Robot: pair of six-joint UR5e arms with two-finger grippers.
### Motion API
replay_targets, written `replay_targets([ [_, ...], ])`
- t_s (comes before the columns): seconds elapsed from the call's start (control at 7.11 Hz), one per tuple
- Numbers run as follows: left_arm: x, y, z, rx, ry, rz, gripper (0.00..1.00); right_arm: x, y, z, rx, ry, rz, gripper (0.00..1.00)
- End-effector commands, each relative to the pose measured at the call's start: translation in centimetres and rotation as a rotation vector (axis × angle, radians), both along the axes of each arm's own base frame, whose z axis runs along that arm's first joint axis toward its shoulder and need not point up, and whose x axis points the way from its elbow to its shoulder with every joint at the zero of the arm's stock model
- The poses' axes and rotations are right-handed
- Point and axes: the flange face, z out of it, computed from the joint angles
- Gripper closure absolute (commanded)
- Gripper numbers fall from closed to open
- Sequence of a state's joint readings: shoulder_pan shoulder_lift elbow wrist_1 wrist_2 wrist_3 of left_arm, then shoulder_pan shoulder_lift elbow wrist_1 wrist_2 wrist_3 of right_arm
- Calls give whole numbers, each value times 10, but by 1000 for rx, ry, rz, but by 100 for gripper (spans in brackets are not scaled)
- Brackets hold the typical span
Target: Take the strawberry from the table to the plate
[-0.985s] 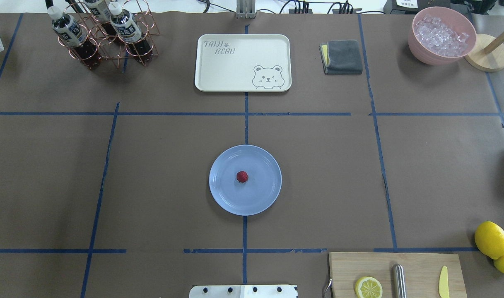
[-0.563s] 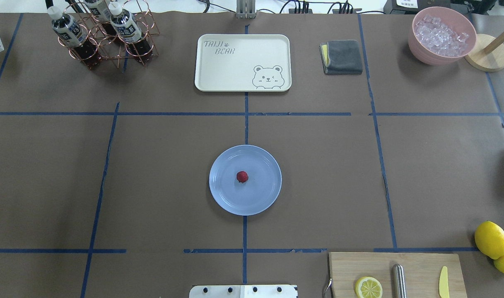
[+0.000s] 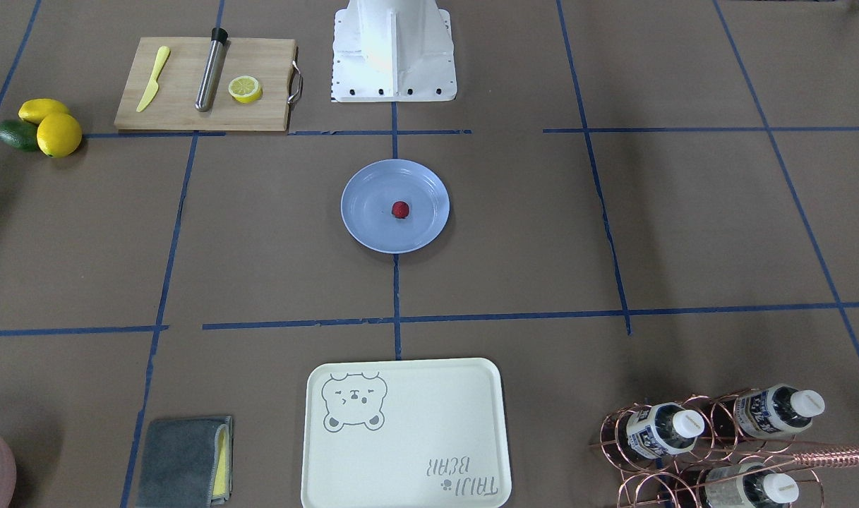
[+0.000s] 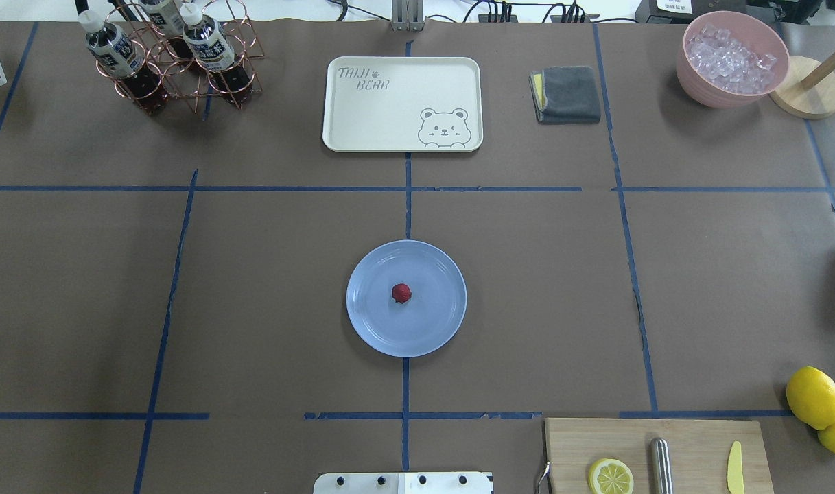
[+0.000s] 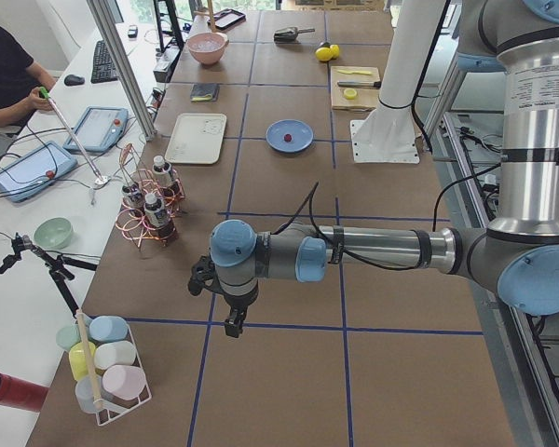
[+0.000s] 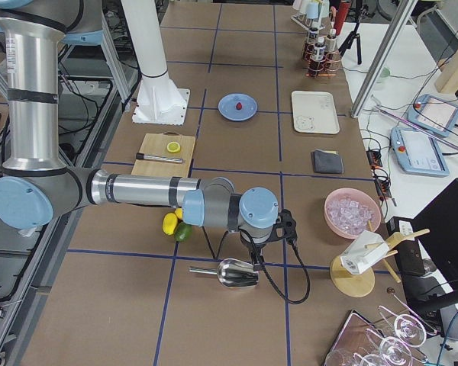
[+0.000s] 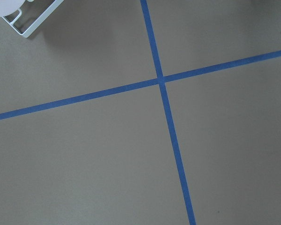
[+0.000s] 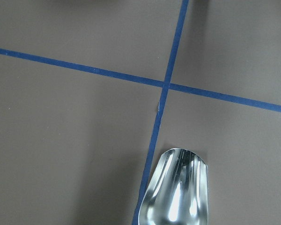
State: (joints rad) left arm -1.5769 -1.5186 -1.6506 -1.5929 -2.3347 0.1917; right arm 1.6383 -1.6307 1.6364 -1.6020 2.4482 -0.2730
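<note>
The small dark-red strawberry (image 4: 401,293) lies near the middle of the light-blue plate (image 4: 370,326), which rests on the brown-paper table (image 4: 252,309) at its centre. The front view shows the strawberry (image 3: 400,209) on the plate (image 3: 364,227) too. Neither arm reaches into these two views. In the exterior left view my left gripper (image 5: 233,326) hangs over bare paper far from the plate (image 5: 303,129). My right gripper (image 6: 256,261) hovers beside a metal scoop (image 6: 235,273) at the other end of the table. From these side views I cannot tell whether either is open or shut.
Beyond the plate lie a cream bear tray (image 4: 402,103), a copper bottle rack (image 4: 173,58), a grey cloth (image 4: 567,94) and a pink bowl of ice (image 4: 731,58). A cutting board (image 4: 657,453) and lemons (image 4: 814,396) sit at the near right. A person sits at a side desk (image 5: 5,70).
</note>
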Motion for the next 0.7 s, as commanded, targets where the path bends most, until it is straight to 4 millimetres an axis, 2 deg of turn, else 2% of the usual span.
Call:
replay_targets([
  [0.0,0,-1,0,1,0,0,0,0,0,-1,3,0,0,0],
  [0.56,0,-1,0,1,0,0,0,0,-1,-4,9,1,0,0],
])
